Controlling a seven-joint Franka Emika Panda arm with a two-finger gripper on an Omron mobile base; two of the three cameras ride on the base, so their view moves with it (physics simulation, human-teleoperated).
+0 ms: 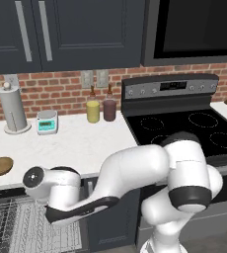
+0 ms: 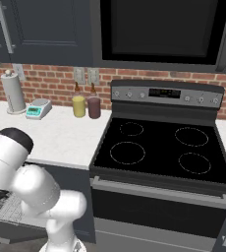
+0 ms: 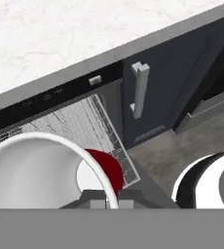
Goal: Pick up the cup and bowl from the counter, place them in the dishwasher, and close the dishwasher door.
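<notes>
Close before the hand camera, the small red tapered party cup with a white rim and inside (image 3: 60, 170) is seen from above, its rim pinched between the gripper (image 3: 106, 199), whose dark tips are drawn tightly together on the cup's wall. Beneath the cup the white wire racks of the open under-counter dishwasher (image 3: 92, 121) are spread, with a dark control strip along its upper edge. Beside it a narrow navy cabinet door with a silver handle (image 3: 139, 90) is seen. Above, the white marble-look counter (image 1: 76, 143) carries the small shallow brown bowl with an olive-tan inside (image 1: 0, 165) near its front left edge, well apart from the cup. The white arm (image 1: 135, 173) is folded low and leftward over the racks. Farther back a white paper-towel roll (image 1: 12, 108), a small teal scale (image 1: 47, 121), a yellow jar (image 1: 93, 110) and a maroon jar (image 1: 109, 108) are stood by the brick wall, beside the black glass stovetop (image 2: 159, 147).
</notes>
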